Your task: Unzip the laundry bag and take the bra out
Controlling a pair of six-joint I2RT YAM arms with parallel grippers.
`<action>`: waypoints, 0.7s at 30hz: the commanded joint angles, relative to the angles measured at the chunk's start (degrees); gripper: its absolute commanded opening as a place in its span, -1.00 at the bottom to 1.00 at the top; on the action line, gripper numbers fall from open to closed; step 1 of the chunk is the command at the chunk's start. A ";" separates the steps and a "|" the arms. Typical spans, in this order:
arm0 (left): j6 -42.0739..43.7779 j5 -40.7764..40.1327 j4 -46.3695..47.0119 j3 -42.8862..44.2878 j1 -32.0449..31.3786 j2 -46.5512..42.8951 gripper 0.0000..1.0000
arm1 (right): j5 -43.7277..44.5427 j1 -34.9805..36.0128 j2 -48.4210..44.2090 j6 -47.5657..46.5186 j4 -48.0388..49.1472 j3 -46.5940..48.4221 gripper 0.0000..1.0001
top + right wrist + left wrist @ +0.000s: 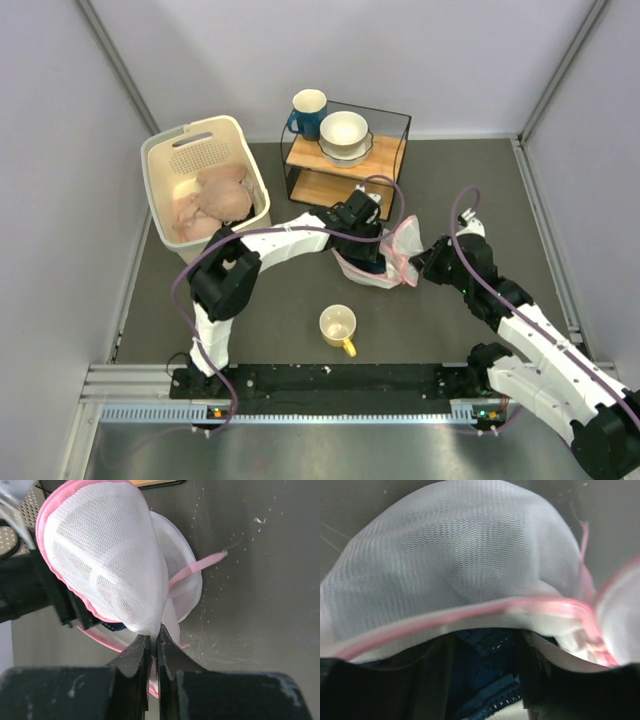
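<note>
The laundry bag (380, 272) of white mesh with a pink zip rim lies mid-table, its mouth gaping. My right gripper (424, 263) is shut on a fold of the bag's mesh (105, 555), pinching it at the jaw tips (154, 637). My left gripper (362, 243) reaches into the mouth under the raised mesh lid (460, 560). Its fingers (427, 680) stand apart around dark blue lace-edged fabric (487, 650), which looks to be the bra. No pink garment shows inside.
A cream slotted basket (200, 130) with peach cloths (215, 200) stands at the back left. A wire shelf (330, 185) behind the bag carries a blue mug (305, 110) and a white bowl (344, 132). A yellow mug (338, 326) sits near the front.
</note>
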 commanded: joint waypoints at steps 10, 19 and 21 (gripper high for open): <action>4.34 9.86 -9.16 9.18 -0.42 -7.46 -1.00 | 1.65 -0.73 -1.18 0.67 -0.16 2.63 -1.00; 0.21 29.55 -3.80 9.09 3.71 -17.67 -1.00 | 3.15 -1.26 1.98 1.63 -1.31 2.46 -1.00; -1.11 31.84 -3.09 9.53 5.03 -18.73 -1.00 | 3.14 -1.43 1.99 1.72 -1.22 2.02 -1.00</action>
